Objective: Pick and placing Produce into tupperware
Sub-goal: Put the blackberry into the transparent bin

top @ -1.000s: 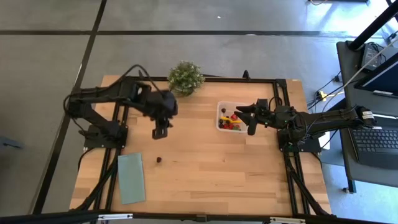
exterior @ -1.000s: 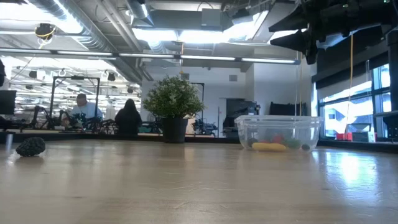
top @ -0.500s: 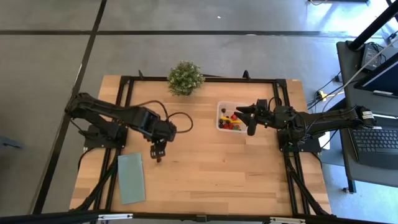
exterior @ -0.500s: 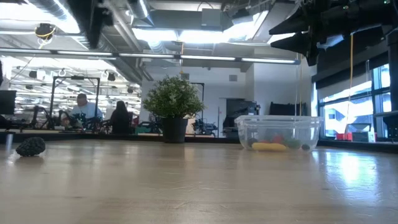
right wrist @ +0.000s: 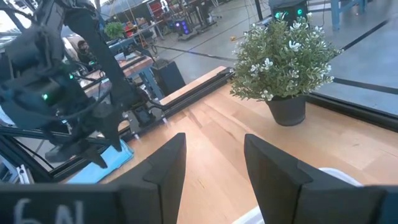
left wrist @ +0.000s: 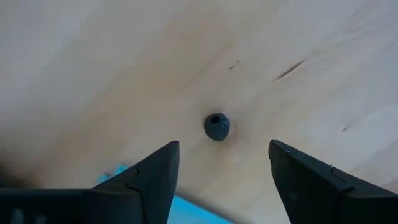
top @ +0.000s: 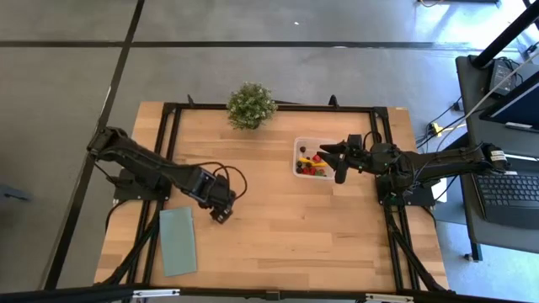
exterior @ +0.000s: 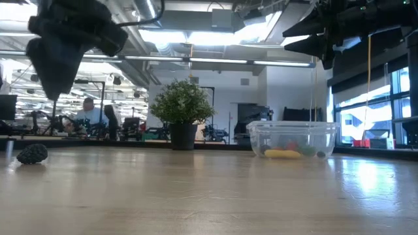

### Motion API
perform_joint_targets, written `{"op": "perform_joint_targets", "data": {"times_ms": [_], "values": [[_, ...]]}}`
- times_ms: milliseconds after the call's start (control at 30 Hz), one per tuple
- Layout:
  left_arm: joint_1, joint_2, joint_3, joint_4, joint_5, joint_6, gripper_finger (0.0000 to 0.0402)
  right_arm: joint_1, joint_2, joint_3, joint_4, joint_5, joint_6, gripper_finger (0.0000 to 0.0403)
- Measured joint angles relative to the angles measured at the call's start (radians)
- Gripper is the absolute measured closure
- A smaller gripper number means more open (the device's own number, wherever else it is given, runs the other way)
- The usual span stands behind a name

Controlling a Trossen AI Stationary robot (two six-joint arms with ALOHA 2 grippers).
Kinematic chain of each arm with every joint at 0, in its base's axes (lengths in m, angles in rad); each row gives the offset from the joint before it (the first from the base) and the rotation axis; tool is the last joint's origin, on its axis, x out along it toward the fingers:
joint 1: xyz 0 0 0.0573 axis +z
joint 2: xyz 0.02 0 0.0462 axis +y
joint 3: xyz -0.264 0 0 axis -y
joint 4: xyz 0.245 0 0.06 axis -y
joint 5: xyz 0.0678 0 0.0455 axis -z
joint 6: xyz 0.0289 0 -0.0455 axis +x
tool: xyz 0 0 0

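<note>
Currently: left gripper (left wrist: pixel 217 165) spread wide above dark berry (left wrist: pixel 216 127) on table (top: pixel 278 227) | right gripper (top: pixel 341 160) part-open, empty, over tupperware (top: pixel 305 160) holding produce (top: pixel 316 166).

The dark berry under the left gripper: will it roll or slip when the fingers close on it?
The dark berry looks round and lies loose on the bare table, so a nudge would probably roll it. Its bumpy skin may help grip. The left gripper hangs open above it with a finger on either side, so an even close should trap it.
</note>
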Motion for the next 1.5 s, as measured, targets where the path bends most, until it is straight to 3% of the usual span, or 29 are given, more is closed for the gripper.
{"op": "perform_joint_targets", "data": {"times_ms": [433, 833, 1500], "values": [[-0.074, 0.020, -0.088, 0.109, -0.021, -0.184, 0.0170, 0.000, 0.000, 0.000, -0.001, 0.000, 0.000, 0.0238], [-0.080, 0.168, -0.088, 0.160, 0.014, -0.158, 0.0170, 0.000, 0.000, 0.000, -0.001, 0.000, 0.001, 0.0238], [-0.074, 0.259, -0.086, 0.209, 0.012, -0.130, 0.0185, 0.000, 0.000, 0.000, -0.014, -0.003, 0.004, 0.0238]]}}
